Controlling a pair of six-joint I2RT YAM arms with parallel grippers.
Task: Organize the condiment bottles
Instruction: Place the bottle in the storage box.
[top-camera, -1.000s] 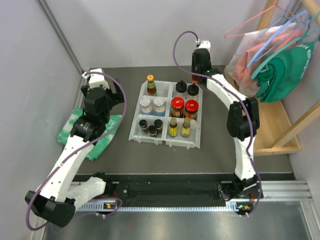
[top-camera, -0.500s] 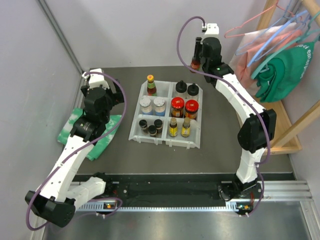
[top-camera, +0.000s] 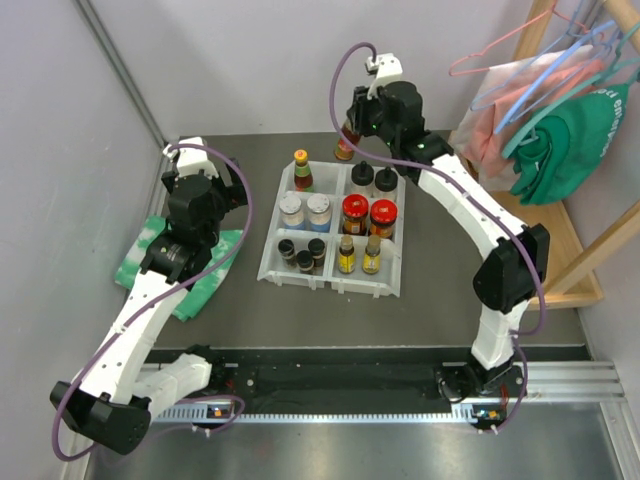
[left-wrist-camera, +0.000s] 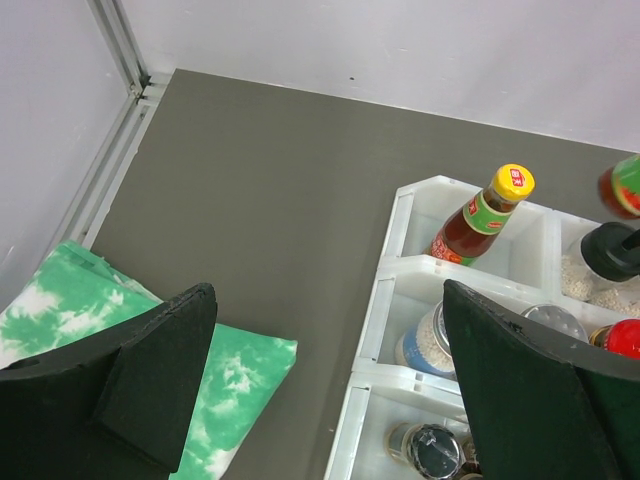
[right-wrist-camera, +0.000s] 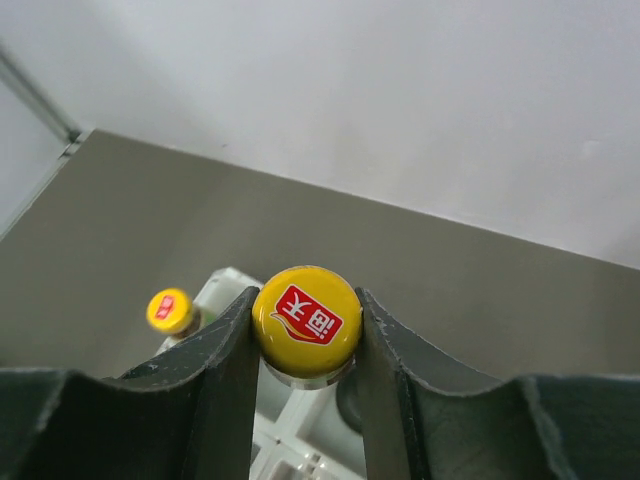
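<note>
Over the tray's far edge your right claw grips a yellow-capped bottle; lower it beside its twin, left claw idle, wide.

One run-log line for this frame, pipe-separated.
right hand: shut on yellow-capped sauce bottle, airborne over far side of tray | left hand: open, empty, near cloth | matching bottle: upright in far-left compartment

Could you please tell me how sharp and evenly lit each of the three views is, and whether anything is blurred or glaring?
Top external view: even, soft light, faint shadows, everything sharp. Left wrist view: the dark jaws up close look soft; the yellow-capped red sauce bottle in the white plastic tray is crisp. Right wrist view: the yellow-capped bottle between the jaws is sharp, without glare.
</note>
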